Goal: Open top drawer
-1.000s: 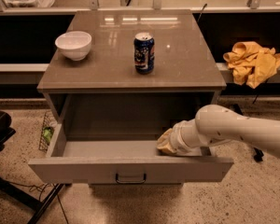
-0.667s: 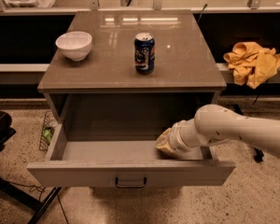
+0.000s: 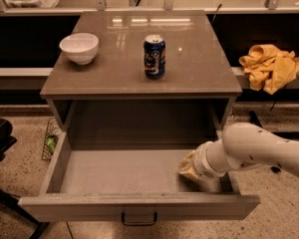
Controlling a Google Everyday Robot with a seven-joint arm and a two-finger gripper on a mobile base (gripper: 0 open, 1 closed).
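The wide grey-beige top drawer (image 3: 114, 173) with a pale grey inside is seen drawn far out toward the near side, below the brown-grey cabinet top (image 3: 199, 68). A small dark bar handle (image 3: 138, 218) is fixed on its flat front. The tan-tipped gripper (image 3: 188, 167) of the white arm (image 3: 259, 151), which is cut off by the right edge, is held low inside the drawer at its near right corner. It is shut, but whether anything is held cannot be told. On the top, a white round bowl (image 3: 78, 48) is set at the far left and a blue drink can (image 3: 154, 56) upright near the middle. A crumpled yellow cloth (image 3: 270, 66) is laid on the ledge at the right. A small green thing (image 3: 51, 143) on the floor at the left cannot be made out.
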